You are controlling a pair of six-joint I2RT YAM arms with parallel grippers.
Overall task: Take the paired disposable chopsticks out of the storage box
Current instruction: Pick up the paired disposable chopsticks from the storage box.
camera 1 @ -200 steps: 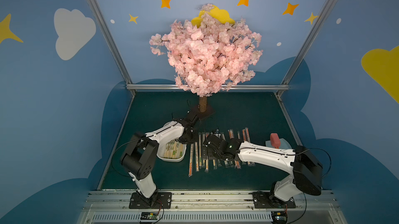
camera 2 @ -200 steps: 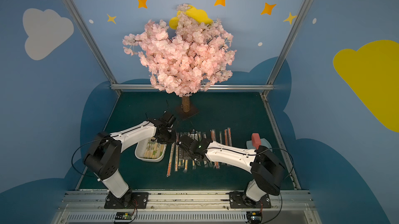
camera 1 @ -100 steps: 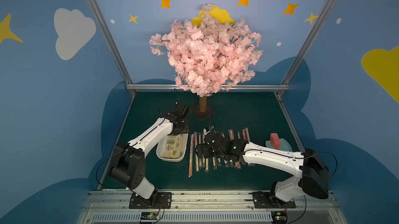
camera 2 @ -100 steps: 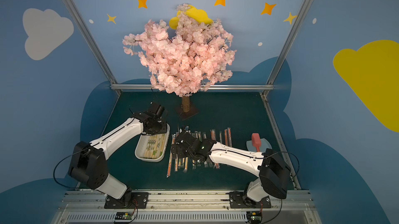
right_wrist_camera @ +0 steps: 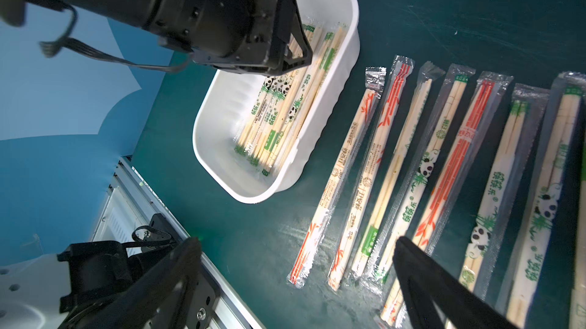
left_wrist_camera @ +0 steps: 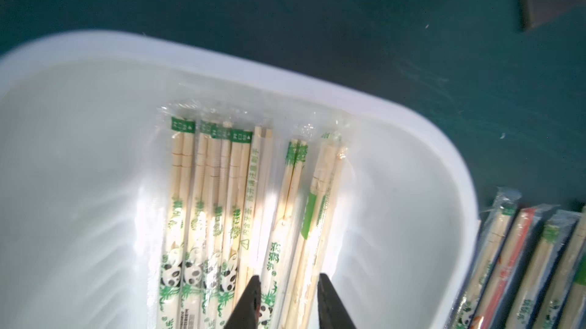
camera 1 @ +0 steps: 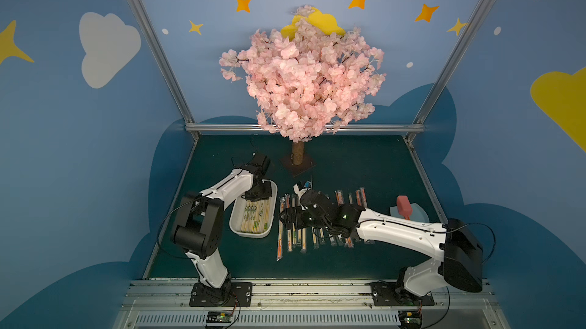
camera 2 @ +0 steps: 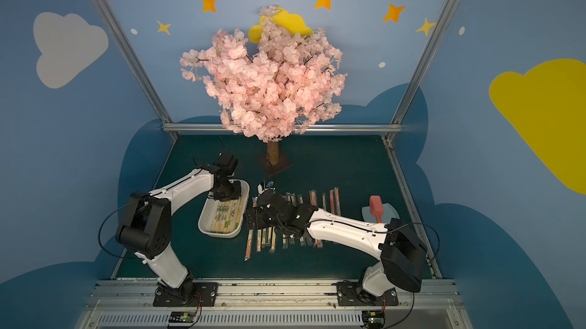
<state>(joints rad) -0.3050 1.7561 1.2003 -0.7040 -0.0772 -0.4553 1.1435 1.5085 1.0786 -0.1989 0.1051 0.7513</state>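
The white storage box (camera 1: 234,226) (camera 2: 203,226) lies at the left of the green mat and holds several paired disposable chopsticks (left_wrist_camera: 222,200) (right_wrist_camera: 279,115) in clear sleeves with green panda prints. My left gripper (left_wrist_camera: 287,276) (camera 1: 258,195) reaches down into the box's far end. Its jaws stand a little apart, astride the sleeved pairs on the box's right side. More chopstick pairs (right_wrist_camera: 390,159) (camera 1: 296,241) lie in a row on the mat to the right of the box. My right gripper (right_wrist_camera: 296,241) (camera 1: 285,218) hovers wide open over the left end of that row, holding nothing.
A pink blossom tree (camera 1: 301,80) stands on a dark base (camera 1: 296,165) behind the box. A light-blue scoop (camera 1: 415,213) with a red piece (camera 1: 403,205) on it sits at the right. A metal rail (camera 1: 285,289) borders the mat's front edge.
The left arm swung in from the box's right edge and lowered its gripper into the far end. The right gripper drifted a little leftward, still wide open.
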